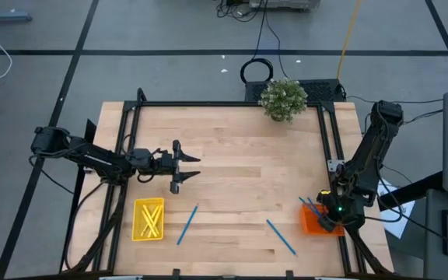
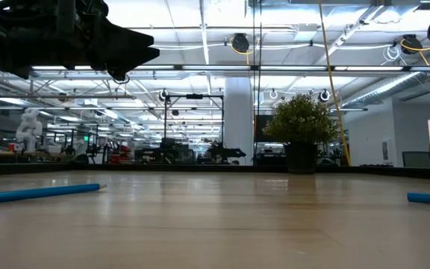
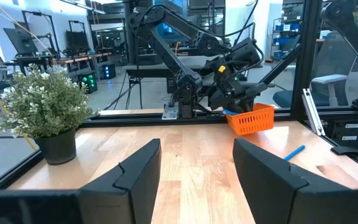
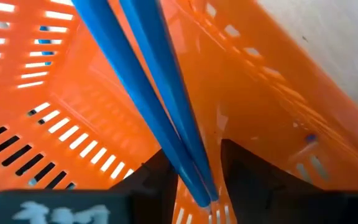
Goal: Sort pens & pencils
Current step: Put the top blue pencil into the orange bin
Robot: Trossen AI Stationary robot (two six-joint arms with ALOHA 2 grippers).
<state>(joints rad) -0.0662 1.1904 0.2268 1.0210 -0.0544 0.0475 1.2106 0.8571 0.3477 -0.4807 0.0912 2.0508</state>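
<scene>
Two blue pens lie flat on the wood: one (image 1: 187, 224) beside the yellow basket (image 1: 148, 219), one (image 1: 281, 236) left of the orange basket (image 1: 311, 224). Yellow pencils (image 1: 151, 218) lie inside the yellow basket. My right gripper (image 1: 329, 214) reaches down into the orange basket (image 4: 55, 118), opening around blue pens (image 4: 148, 81) that lean out over its rim (image 1: 309, 204). My left gripper (image 1: 181, 165) hovers open above the table's left half, above the yellow basket's far side; it is open in the left wrist view (image 3: 197, 168) too. My right gripper has the lower ends of two blue pens (image 4: 201, 186) side by side between its two fingers (image 4: 157, 180), inside the orange basket. The fingers come from above, pointing down into the basket. The pens slant up and away over the basket's wall. Whether both are pinched, I cannot tell.
A potted plant (image 1: 284, 99) stands at the far edge of the table. A black frame rail (image 1: 334, 148) runs along the right side beside the orange basket. Open wood lies between the two baskets. In the low view one pen (image 2: 36, 194) lies near left.
</scene>
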